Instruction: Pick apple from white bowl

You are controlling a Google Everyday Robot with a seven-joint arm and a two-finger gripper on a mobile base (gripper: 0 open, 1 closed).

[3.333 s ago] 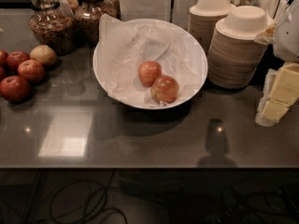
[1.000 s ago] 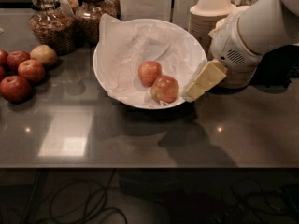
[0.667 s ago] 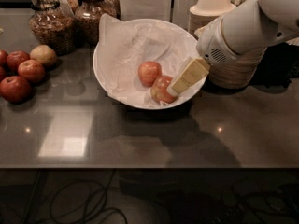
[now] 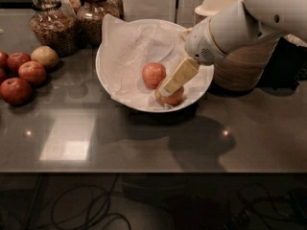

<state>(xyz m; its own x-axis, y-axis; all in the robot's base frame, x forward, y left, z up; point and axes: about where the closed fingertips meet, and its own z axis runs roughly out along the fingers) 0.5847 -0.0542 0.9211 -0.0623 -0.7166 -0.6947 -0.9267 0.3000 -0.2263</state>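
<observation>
White bowl holding apple, tool inside

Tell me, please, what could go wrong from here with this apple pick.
The gripper is in the white bowl over the nearer apple, not the pinkish apple beside it, so it may grab the wrong one.
The two apples lie close together; a nudge could roll the pinkish one away.
The crumpled paper could snag too.
</observation>
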